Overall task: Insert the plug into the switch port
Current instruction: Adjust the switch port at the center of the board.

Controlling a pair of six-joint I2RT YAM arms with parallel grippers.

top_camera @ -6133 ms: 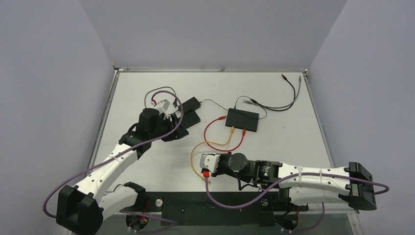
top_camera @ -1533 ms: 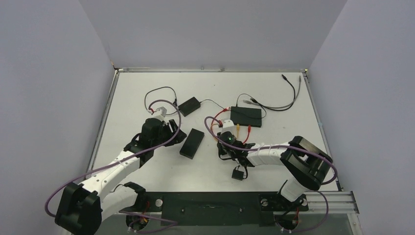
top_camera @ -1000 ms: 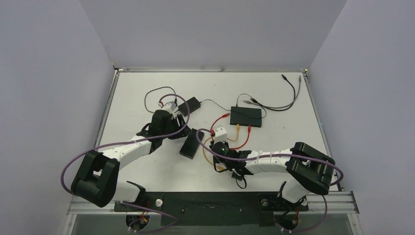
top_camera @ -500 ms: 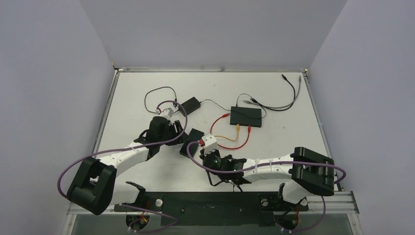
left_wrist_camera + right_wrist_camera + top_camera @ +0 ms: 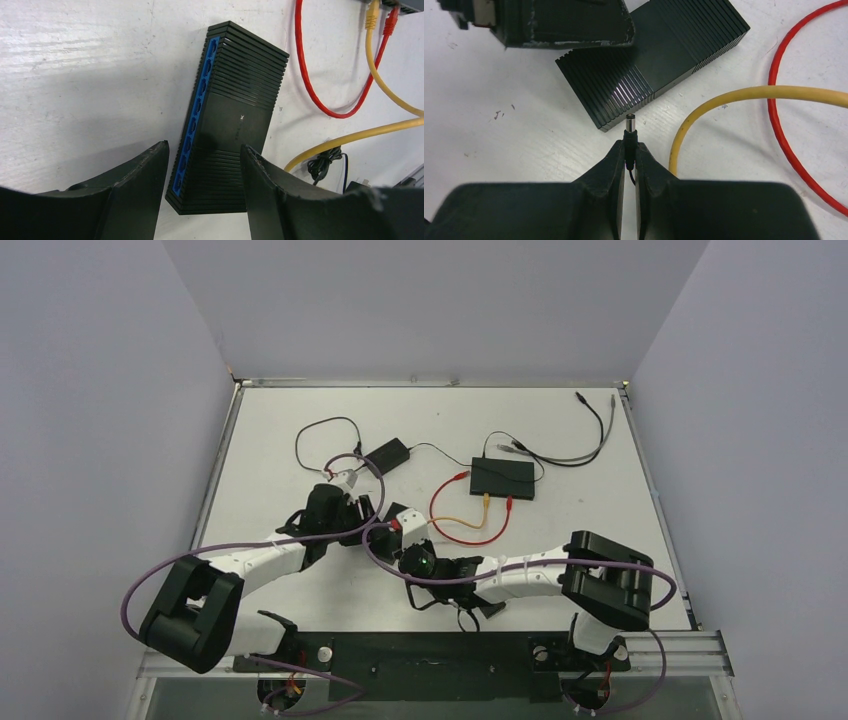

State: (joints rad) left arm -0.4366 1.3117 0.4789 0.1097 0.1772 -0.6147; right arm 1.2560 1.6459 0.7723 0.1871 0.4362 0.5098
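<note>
Plug (image 5: 629,125), a small barrel connector, is pinched upright between the closed fingers of the right claw (image 5: 629,148). Its metal tip pokes out just ahead of them and its thin black lead trails back through the gap. Directly ahead of that tip, almost touching, is a near corner of the ribbed black switch (image 5: 659,60), which lies flat on the desk (image 5: 524,125).

The left claw (image 5: 204,147) stands astride that same end of the switch, one jaw on each side. I cannot tell whether the jaws actually press on it. The blue port face (image 5: 192,125) runs along the side by that claw's left finger.

No socket for the plug shows in any view, and a corner will not accept it. I would therefore first shift the right claw sideways until the tip faces the socket squarely, with the plug's axis in line with the hole. Then push forward slowly at the socket's height.

The left claw should clamp firmly, or the light switch will probably skate away from the push.

Yellow cable (image 5: 734,95) curves just to the right of the right claw, with red cable (image 5: 772,100) beyond it. Keep the fingers clear of both.
</note>
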